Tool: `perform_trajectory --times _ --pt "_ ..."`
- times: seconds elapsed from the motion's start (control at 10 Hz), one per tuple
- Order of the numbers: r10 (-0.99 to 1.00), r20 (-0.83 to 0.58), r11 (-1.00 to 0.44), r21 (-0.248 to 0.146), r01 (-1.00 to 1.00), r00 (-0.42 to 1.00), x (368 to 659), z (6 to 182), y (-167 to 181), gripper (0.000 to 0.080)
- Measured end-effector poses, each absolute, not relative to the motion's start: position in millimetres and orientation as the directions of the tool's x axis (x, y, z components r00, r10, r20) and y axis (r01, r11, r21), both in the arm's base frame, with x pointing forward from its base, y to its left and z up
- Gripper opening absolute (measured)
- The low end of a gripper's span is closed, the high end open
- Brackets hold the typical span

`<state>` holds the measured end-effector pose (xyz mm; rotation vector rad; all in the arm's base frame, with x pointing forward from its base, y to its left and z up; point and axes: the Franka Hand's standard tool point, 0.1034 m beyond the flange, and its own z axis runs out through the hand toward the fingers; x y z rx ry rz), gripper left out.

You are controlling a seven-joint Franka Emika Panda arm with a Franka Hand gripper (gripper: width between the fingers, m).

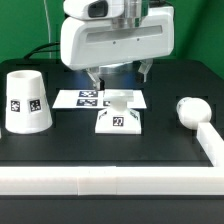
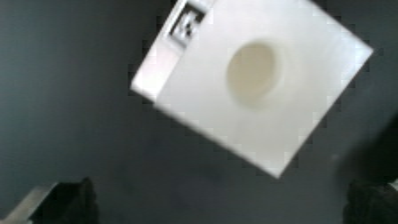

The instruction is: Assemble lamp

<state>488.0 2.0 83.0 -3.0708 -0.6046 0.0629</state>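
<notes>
Base: the white plastic square stepped base (image 1: 121, 120), with a black-and-white tag on its front, sat flat on the black desk (image 1: 60, 145) with its round socket facing up.
Fingers: the two dark fingers (image 1: 93, 76) hung above the base, spread wide and pinching nothing.
Shade: the white tapered conical shade (image 1: 27, 101) stood well apart from the base, toward the exterior view's left.
Bulb: the white round-headed bulb (image 1: 189, 109) lay well apart from the base, toward the exterior view's right.
Marker board: the flat white marker board (image 1: 75, 98) lay just behind the base.
Rail: a white rail (image 1: 100, 182) ran in front of the base.
</notes>
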Motion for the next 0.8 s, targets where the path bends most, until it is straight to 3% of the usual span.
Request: perform_trajectory --times 0.8 --pt "-0.133 -0.050 -0.990 -0.042 -0.135 0.990 477 74.2 3 0.0699"
